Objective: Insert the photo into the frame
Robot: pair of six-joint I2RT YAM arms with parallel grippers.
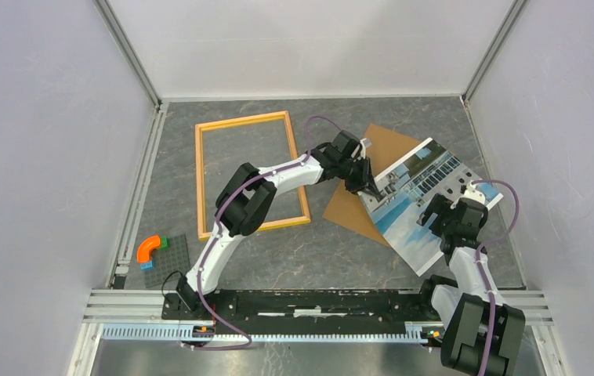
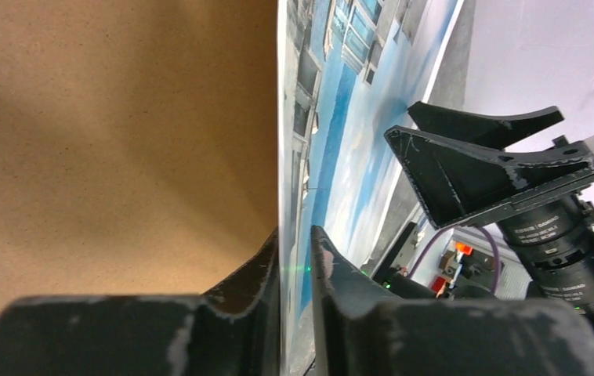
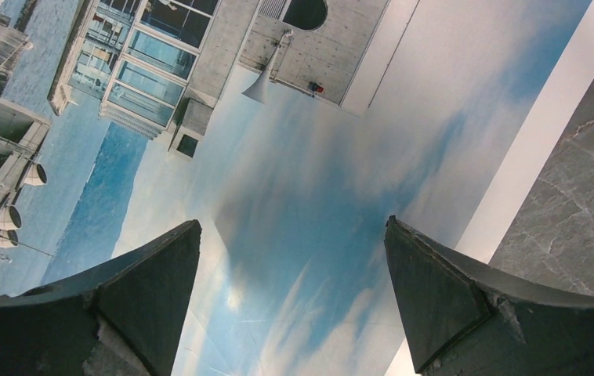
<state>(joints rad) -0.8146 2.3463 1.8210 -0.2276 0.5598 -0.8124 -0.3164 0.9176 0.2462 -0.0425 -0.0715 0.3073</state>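
The photo [image 1: 423, 204], building and blue sky face up, lies at the right, partly over the brown backing panel [image 1: 380, 149]. My left gripper [image 1: 368, 190] is shut on the photo's left edge; in the left wrist view its gripper [image 2: 295, 243] pinches the thin print [image 2: 341, 117] beside the panel [image 2: 121, 117]. My right gripper [image 1: 437, 221] is open and empty just above the photo's near right part; its gripper [image 3: 292, 227] straddles the sky area [image 3: 302, 157]. The orange-yellow frame [image 1: 200, 180] lies flat at the left with nothing inside it.
A dark baseplate [image 1: 175, 265] with an orange curved piece [image 1: 150, 247] and a blue brick sits at the near left. White enclosure walls stand on three sides. A metal rail [image 1: 317, 301] runs along the near edge. Grey tabletop [image 3: 576, 204] shows beside the photo.
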